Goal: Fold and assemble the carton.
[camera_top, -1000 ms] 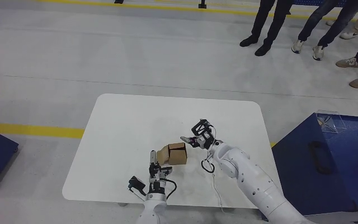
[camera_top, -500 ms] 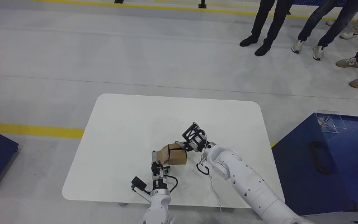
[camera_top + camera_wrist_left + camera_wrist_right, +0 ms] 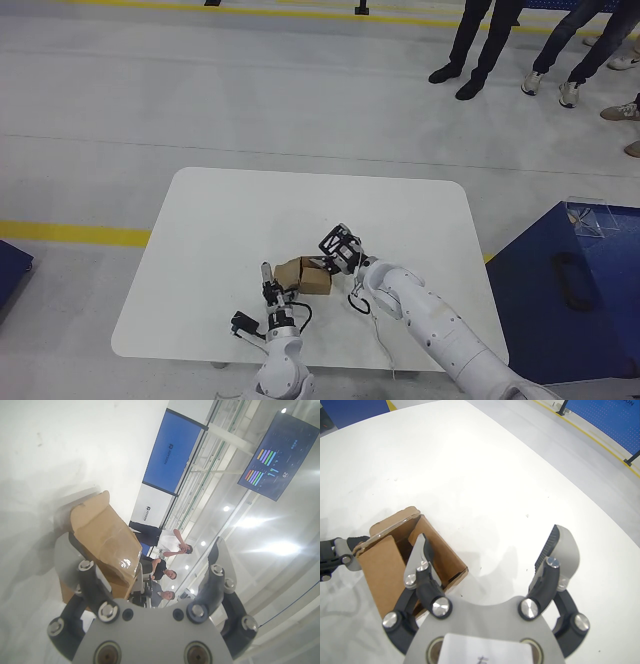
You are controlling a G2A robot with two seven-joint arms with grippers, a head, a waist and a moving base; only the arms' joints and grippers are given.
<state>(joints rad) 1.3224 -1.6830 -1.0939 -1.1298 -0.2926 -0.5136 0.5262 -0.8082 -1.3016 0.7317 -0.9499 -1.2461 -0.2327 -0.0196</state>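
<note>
From above, the brown carton (image 3: pixel 303 275) is lying on the white table (image 3: pixel 220 220), toward its near edge. The left gripper (image 3: pixel 266 283) is sitting at the carton's left and the right gripper (image 3: pixel 335 247) at its right.

At the left wrist, the left gripper (image 3: pixel 141 545) is holding its fingers wide apart, and one finger (image 3: pixel 65 552) is sitting right beside the carton (image 3: pixel 105 535).

At the right wrist, the right gripper (image 3: pixel 490 533) is gaping too, and one finger (image 3: pixel 420 550) is poking inside the open carton (image 3: pixel 382 567).
</note>
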